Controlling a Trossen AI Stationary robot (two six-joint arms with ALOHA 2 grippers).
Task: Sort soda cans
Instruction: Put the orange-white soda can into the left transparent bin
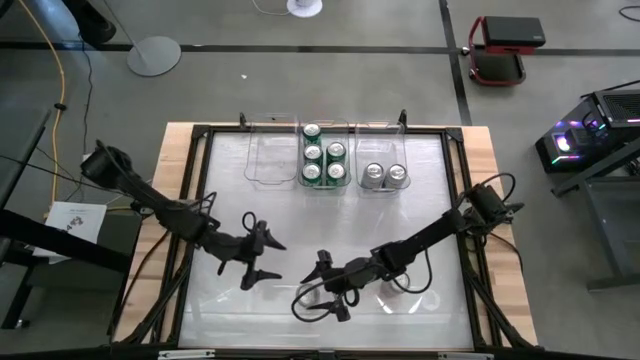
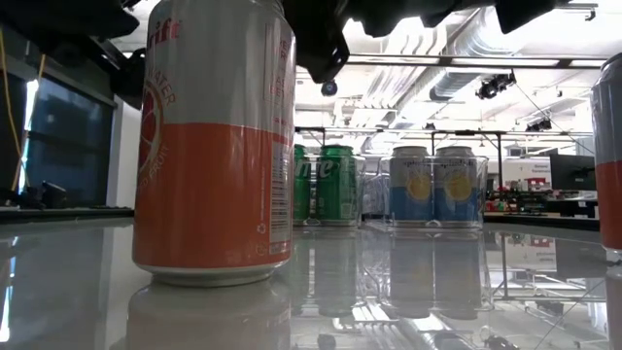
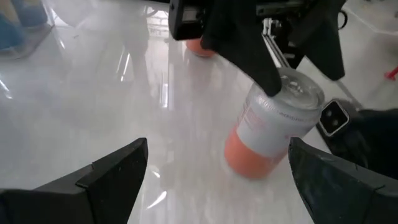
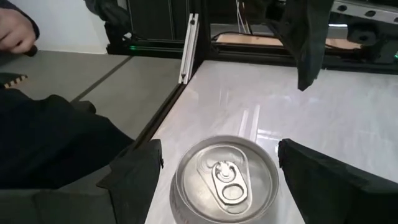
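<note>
White glossy worktop; green cans (image 1: 323, 156) and two silver-topped cans (image 1: 384, 175) sit binned along the far edge. I hold the right gripper (image 4: 217, 171), jaws spread, straddling an upright orange-and-white can (image 3: 273, 124) near the near edge, ready to clamp. Left gripper (image 1: 262, 254) waits open just beside, clear of the pick.

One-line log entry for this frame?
right gripper: jaws open around orange can | left gripper: open, idle | bins: green cans, blue cans
</note>
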